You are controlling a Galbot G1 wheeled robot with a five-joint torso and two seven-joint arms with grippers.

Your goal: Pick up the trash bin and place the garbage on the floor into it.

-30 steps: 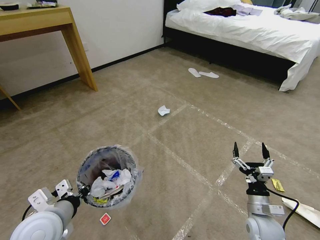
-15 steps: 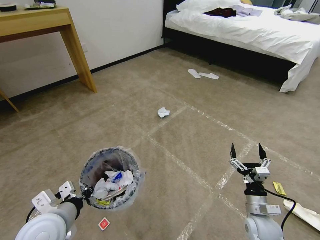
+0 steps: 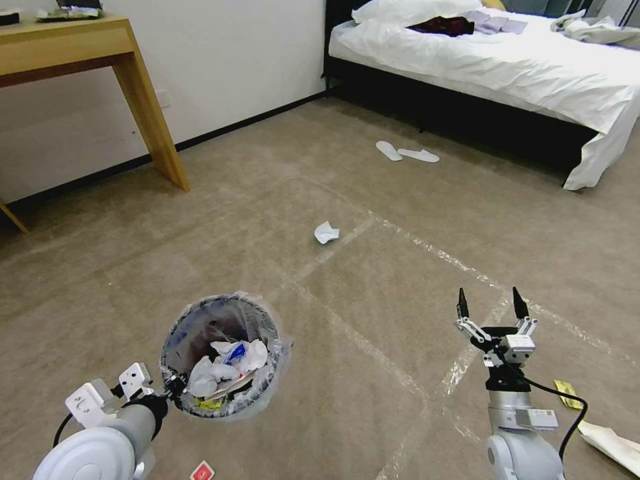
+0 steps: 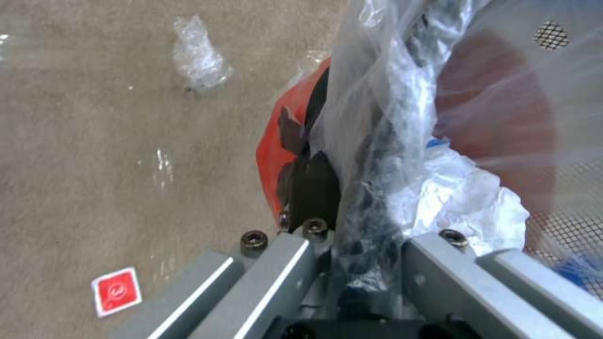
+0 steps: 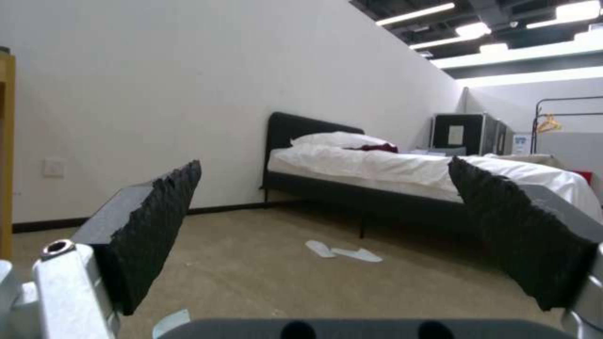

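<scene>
The left gripper (image 3: 170,389) is clamped on the near rim of the trash bin (image 3: 223,357) and holds it low at the robot's left front, above the floor (image 3: 373,280); in the left wrist view its fingers (image 4: 433,263) pinch the rim and the crinkled clear liner between them, with the bin's red base (image 4: 273,150) just beyond. The bin is partly full of crumpled white tissues (image 3: 223,367) with a bit of yellow wrapper at the near edge. The right gripper (image 3: 489,308) is raised at the robot's right front, pointing forward, its 2 black toothed fingers (image 5: 157,221) spread wide with nothing between them. Garbage lies scattered on the taped carpet: a crumpled white paper (image 3: 326,233) ahead near a tape line, a red-and-white square wrapper (image 3: 202,471) just below the bin, a yellow wrapper (image 3: 568,393) and a white paper sheet (image 3: 613,445) to the right of the right arm. Farther off, 2 white slippers (image 3: 407,153) lie beside the bed (image 3: 507,60), and a wooden table (image 3: 87,53) stands at the left wall.
</scene>
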